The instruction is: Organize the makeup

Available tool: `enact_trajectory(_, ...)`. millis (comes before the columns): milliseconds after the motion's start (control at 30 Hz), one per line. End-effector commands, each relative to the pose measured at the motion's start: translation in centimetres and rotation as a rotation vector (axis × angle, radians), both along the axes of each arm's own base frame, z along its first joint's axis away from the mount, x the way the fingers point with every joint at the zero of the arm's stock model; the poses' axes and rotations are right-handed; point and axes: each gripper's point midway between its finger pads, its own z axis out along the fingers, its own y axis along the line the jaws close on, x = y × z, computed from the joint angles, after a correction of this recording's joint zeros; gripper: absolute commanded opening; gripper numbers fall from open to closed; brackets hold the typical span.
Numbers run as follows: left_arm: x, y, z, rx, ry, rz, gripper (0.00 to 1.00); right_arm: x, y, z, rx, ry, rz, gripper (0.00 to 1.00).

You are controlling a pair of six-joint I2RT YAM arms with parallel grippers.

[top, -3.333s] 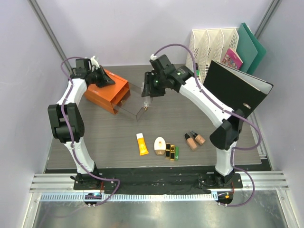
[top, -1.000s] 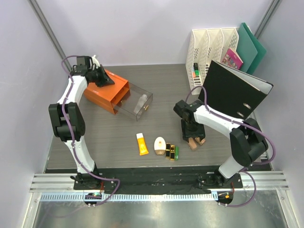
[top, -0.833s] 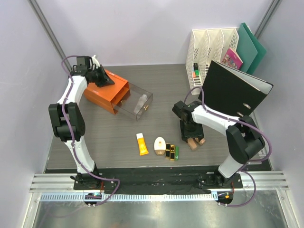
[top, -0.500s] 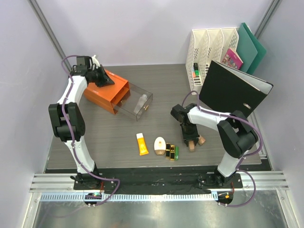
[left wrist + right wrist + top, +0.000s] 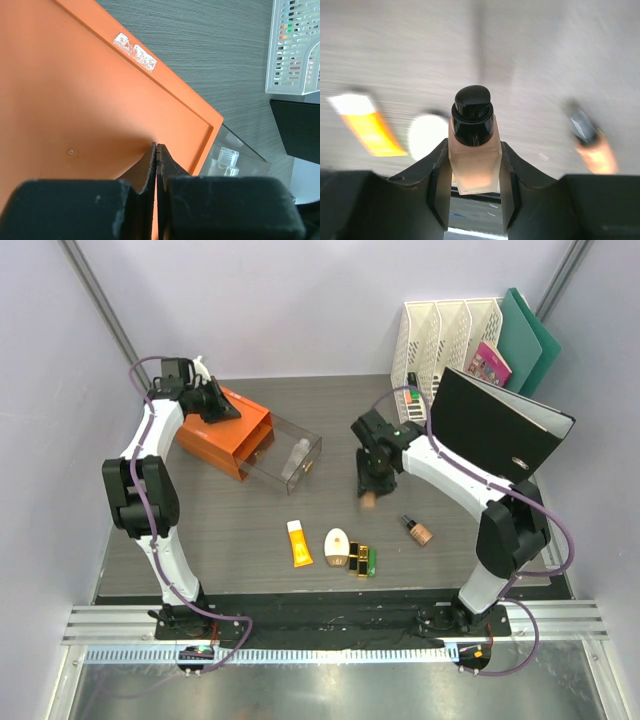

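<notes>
My right gripper [image 5: 369,492] [image 5: 473,155] hangs above the middle of the table, shut on a beige foundation bottle [image 5: 368,500] [image 5: 472,125] with a dark cap. A second foundation bottle [image 5: 417,530] [image 5: 590,142] lies on the table to its right. Near the front edge lie the orange-yellow tube [image 5: 299,542], cream compact [image 5: 338,545], black-gold lipsticks [image 5: 357,558] and small green tube [image 5: 372,561]. A clear bottle [image 5: 300,452] sits in the pulled-out clear drawer [image 5: 285,458] of the orange box [image 5: 222,432]. My left gripper [image 5: 222,408] [image 5: 157,146] is shut, tips on the box's top.
White file racks [image 5: 450,330] stand at the back right, with green folders [image 5: 525,335] and a pink booklet [image 5: 490,362] behind. A black binder [image 5: 495,430] leans at the right, close to my right arm.
My right gripper closed on one foundation bottle, lifted it off the table and carried it back and left toward the drawer. The other bottle stayed. The left arm has not moved.
</notes>
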Motion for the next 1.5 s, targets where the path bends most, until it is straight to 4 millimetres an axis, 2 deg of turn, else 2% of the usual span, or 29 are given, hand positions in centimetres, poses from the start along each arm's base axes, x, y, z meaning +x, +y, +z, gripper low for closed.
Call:
enact_trajectory(0,-11.2,3.7,-13.4,0.209,0.604,0.021,0.00,3.9,6.7,9.1,0.334,-0.174,0.065,0.01)
enact_trajectory(33,-11.1,3.7,-13.4,0.208,0.602,0.022,0.00,4.8,8.0,11.2,0.398,-0.217,0.079,0.01)
enact_trajectory(133,-11.1,3.4,-13.5,0.195,0.604,0.021,0.00,6.6,11.4,15.1,0.577,-0.283,0.083,0.01)
enact_trajectory(233,-11.1,3.4,-13.8,0.187,0.607,0.029,0.00,8.1,14.4,17.1,0.720,-0.301,0.080,0.01)
enact_trajectory(300,-11.2,3.3,-14.0,0.185,0.611,0.027,0.00,9.0,15.9,17.6,0.779,-0.301,0.080,0.01)
enact_trajectory(400,-11.4,3.5,-14.0,0.194,0.615,0.026,0.00,9.8,18.7,17.6,0.830,-0.289,0.109,0.01)
enact_trajectory(433,-11.4,3.5,-14.0,0.196,0.615,0.026,0.00,10.0,20.2,17.2,0.845,-0.275,0.131,0.01)
enact_trajectory(500,-11.4,3.5,-14.0,0.196,0.616,0.024,0.00,10.4,21.7,16.9,0.859,-0.263,0.146,0.01)
enact_trajectory(533,-11.4,3.5,-13.9,0.194,0.616,0.026,0.00,10.6,22.6,17.9,0.882,-0.276,0.163,0.01)
enact_trajectory(567,-11.4,3.4,-13.9,0.192,0.615,0.026,0.00,10.9,23.7,16.3,0.873,-0.248,0.168,0.01)
enact_trajectory(633,-11.3,3.4,-13.9,0.192,0.614,0.026,0.00,11.2,24.7,16.4,0.891,-0.244,0.173,0.01)
enact_trajectory(667,-11.4,3.4,-13.8,0.188,0.616,0.028,0.00,11.4,25.3,14.9,0.880,-0.220,0.168,0.01)
enact_trajectory(733,-11.4,3.4,-13.8,0.189,0.616,0.026,0.00,11.8,25.8,14.1,0.875,-0.211,0.161,0.01)
enact_trajectory(900,-11.5,3.3,-13.7,0.186,0.617,0.020,0.00,12.5,25.5,10.5,0.813,-0.180,0.096,0.03)
enact_trajectory(967,-11.6,3.3,-13.7,0.186,0.616,0.019,0.00,12.6,25.3,10.0,0.803,-0.174,0.078,0.06)
enact_trajectory(1100,-11.7,3.3,-13.8,0.188,0.617,0.018,0.00,13.0,24.9,9.6,0.778,-0.180,0.045,0.14)
enact_trajectory(1200,-11.7,3.3,-13.9,0.184,0.620,0.016,0.00,13.3,24.1,9.0,0.740,-0.174,-0.008,0.30)
enact_trajectory(1267,-11.8,3.3,-14.0,0.184,0.624,0.015,0.00,13.0,23.8,8.2,0.711,-0.143,-0.022,0.36)
enact_trajectory(1300,-11.7,3.2,-13.9,0.183,0.622,0.013,0.00,13.1,23.7,8.4,0.705,-0.137,-0.031,0.36)
enact_trajectory(1367,-11.7,3.3,-13.9,0.184,0.623,0.015,0.00,12.9,23.0,6.8,0.654,-0.094,-0.057,0.39)
enact_trajectory(1467,-11.6,3.3,-13.9,0.186,0.620,0.012,0.00,12.7,22.5,6.4,0.637,-0.075,-0.076,0.43)
